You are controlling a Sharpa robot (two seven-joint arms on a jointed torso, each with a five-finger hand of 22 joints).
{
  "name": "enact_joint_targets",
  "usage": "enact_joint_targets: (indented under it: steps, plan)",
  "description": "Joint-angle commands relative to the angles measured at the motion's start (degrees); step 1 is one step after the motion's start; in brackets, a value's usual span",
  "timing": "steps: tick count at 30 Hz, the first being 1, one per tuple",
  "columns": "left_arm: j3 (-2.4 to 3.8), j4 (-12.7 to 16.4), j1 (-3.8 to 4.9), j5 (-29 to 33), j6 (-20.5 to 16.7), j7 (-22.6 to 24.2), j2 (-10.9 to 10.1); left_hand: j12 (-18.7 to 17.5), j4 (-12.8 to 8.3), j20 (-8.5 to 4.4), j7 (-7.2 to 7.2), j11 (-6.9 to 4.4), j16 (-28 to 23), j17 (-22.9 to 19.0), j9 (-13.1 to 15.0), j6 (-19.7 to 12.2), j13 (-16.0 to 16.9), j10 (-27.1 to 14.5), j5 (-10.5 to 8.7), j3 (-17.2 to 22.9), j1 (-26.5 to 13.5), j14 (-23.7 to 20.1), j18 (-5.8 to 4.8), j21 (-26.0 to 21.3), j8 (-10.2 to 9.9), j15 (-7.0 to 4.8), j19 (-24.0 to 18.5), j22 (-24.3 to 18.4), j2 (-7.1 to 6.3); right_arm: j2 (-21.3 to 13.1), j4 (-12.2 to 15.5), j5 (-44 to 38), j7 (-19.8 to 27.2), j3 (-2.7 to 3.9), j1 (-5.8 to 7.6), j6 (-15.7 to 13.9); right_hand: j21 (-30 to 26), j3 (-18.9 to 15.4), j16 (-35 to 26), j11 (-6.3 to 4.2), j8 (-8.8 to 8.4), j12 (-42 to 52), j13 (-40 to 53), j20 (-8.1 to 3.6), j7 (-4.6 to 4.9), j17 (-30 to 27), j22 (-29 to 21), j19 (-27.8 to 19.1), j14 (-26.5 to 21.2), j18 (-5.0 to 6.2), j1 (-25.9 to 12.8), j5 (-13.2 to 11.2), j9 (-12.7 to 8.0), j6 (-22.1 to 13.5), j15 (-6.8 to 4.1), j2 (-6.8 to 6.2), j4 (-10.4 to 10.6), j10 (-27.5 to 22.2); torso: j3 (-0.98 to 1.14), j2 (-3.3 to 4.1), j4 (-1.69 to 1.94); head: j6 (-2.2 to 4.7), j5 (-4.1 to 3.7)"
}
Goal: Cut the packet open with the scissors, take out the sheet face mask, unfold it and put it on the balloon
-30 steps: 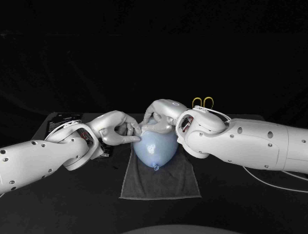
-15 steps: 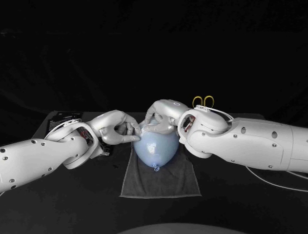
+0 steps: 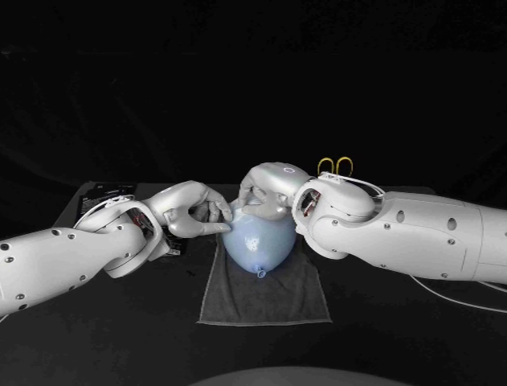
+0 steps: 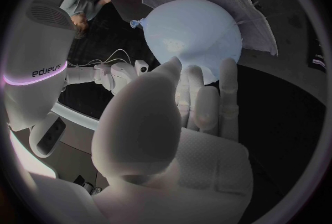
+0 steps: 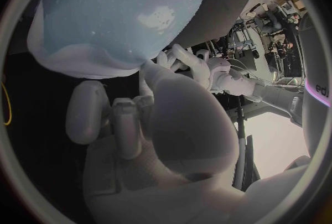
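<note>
Balloon [image 3: 257,245] lies on its side on a grey towel [image 3: 265,297] spread on the counter [image 3: 126,322]. Its knot points away from both hands, toward the robot. The towel likely serves to stop it rolling while it is worked on.

Sheet face mask [image 5: 72,61]: in the right wrist view a pale, wet-looking layer clings over the balloon's broad end, directly in front of the right hand's fingers. Judged to be already out of the packet and draped. The step in hand looks like seating and smoothing it.

Left hand [image 3: 193,212]: at the balloon's flank, across from the right hand. Arm low and reaching inward, wrist level. In its wrist view the fingers [image 4: 228,91] extend side by side with tips against the balloon skin. From the head view they look curled toward the thumb. Probably bracing the balloon against the other hand's push. Cannot tell whether a mask edge is pinched or the hand merely rests there.

Right hand [image 3: 268,189]: arched over the broad end from above, wrist bent down, fingers curled close under the mask's edge with the thumb rising to the balloon. Touching is clear, but a grip is not: I cannot tell whether it holds the sheet.

Scissors [image 3: 334,166]: yellow loops show just behind the right wrist, apart from both hands.
</note>
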Motion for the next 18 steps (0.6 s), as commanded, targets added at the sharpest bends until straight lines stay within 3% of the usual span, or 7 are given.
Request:
enact_joint_targets:
  steps: [1, 7, 18]
  plan:
    - [0.05, 0.1, -0.02, 0.1, 1.1, -0.1, 0.1, -0.3, 0.3, 0.07, 0.31, 0.20, -0.3, 0.0, 0.0, 0.0, -0.1, -0.2, 0.14, 0.2, 0.3, -0.3, 0.71, 0.3, -0.4, 0.07, -0.3, 0.1, 0.24, 0.0, -0.1, -2.8, 1.5, -0.02, -0.04, -1.6, 0.5, 1.4, 0.4, -0.69, 1.22, 0.9, 10.4, -0.68, -0.38, 14.3, 9.9, 0.4, 5.8, -0.82, -0.9, -0.1, 0.9, -0.5, -0.48, 0.75, -0.5, 2.9, 0.02, 0.00, -0.02, 0.01, 0.00]
    - [0.05, 0.2, -0.02, 0.1, 1.6, -0.3, 0.3, -0.4, 0.3, 0.11, 0.41, 0.28, -0.5, -0.4, -0.2, -0.1, -0.1, -0.3, 0.14, 0.2, 0.3, -0.6, 0.69, 0.2, -0.6, 0.15, -0.4, 0.1, 0.25, -0.1, 0.1, -2.1, 2.1, -0.02, -0.05, -2.5, 0.8, 3.6, 0.4, -0.85, 3.09, 1.1, 10.7, -0.94, -0.69, 14.4, 9.9, 0.5, 5.8, -0.91, -2.8, -0.2, 2.2, -1.8, -0.72, 0.67, -1.2, 3.1, 0.04, 0.02, -0.05, -0.02, 0.03]
    - [0.05, 0.1, -0.02, 0.1, 2.7, -1.4, 0.6, -1.3, 0.4, 0.70, 1.82, 1.43, -1.3, -1.7, -2.7, -3.5, -0.2, -0.7, 0.13, -0.4, -0.2, -1.8, 0.64, 0.2, -3.9, 1.12, -1.1, 0.1, 0.41, -0.3, 0.1, -0.6, 2.1, -0.02, -0.05, -2.3, 1.0, 5.8, 0.4, -0.86, 4.61, 1.1, 10.9, -1.01, -0.66, 14.5, 10.0, 0.5, 5.9, -0.95, -4.3, -0.2, 3.1, -2.7, -0.73, 0.85, -2.0, 3.2, 0.03, -0.01, -0.06, -0.05, -0.04]
